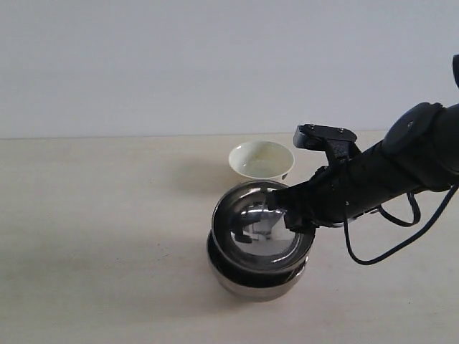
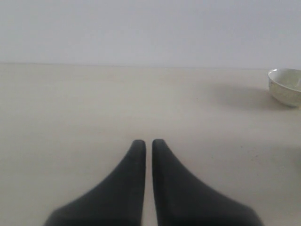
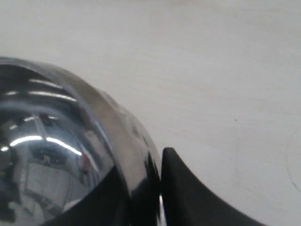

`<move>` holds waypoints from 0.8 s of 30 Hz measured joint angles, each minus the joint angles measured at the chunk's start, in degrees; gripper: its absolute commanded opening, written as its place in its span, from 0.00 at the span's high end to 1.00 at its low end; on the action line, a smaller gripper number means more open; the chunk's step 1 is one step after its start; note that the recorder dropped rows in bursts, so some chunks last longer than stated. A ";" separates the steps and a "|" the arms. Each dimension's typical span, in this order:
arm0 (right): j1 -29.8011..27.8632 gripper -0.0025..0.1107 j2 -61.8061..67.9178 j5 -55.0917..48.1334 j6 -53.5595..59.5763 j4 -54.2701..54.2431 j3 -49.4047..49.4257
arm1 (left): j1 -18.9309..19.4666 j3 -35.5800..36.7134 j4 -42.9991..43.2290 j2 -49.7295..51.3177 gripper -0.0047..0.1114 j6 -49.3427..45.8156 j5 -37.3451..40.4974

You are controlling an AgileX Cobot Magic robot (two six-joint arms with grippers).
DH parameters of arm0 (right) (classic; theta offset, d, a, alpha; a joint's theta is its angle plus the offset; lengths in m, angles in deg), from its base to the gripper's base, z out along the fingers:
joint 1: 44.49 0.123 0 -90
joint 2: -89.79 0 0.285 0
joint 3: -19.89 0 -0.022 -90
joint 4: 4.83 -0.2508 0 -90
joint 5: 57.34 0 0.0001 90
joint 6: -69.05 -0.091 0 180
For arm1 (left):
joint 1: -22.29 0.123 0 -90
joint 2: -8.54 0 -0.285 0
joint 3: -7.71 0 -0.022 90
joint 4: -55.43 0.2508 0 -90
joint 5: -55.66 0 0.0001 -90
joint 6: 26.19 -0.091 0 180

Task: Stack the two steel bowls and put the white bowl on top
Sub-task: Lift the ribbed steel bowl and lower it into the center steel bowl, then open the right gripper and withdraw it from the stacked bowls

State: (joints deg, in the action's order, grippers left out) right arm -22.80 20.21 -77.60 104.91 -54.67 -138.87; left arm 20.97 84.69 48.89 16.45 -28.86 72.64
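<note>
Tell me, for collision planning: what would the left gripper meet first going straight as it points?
Apparently nothing: bare table lies ahead of the left gripper; the white bowl sits off its line.

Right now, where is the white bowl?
In the exterior view the white bowl sits on the table right of centre, just behind the steel bowls. It is not on them.

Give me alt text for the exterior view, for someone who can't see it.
The right gripper reaches to the rim of the upper steel bowl, which is tilted over the lower steel bowl on a pale table. The white bowl stands on the table behind the steel bowls, not yet on them.
</note>
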 measured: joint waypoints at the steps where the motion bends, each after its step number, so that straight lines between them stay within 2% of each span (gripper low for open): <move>1: 0.00 0.63 0.00 -0.11 0.00 -0.15 0.00 | 0.00 0.00 0.00 0.00 0.92 0.00 0.00; 2: 0.00 0.60 0.00 -0.11 0.00 -0.14 0.00 | 0.00 0.00 0.00 0.00 0.92 0.00 0.00; 24: 0.00 0.62 -2.88 0.49 1.65 -0.09 -2.82 | 0.00 0.00 0.00 0.00 0.92 0.00 0.00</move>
State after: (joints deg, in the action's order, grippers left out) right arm -22.80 17.33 -77.11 106.56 -54.76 -141.69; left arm 20.97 84.69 48.89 16.45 -28.86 72.64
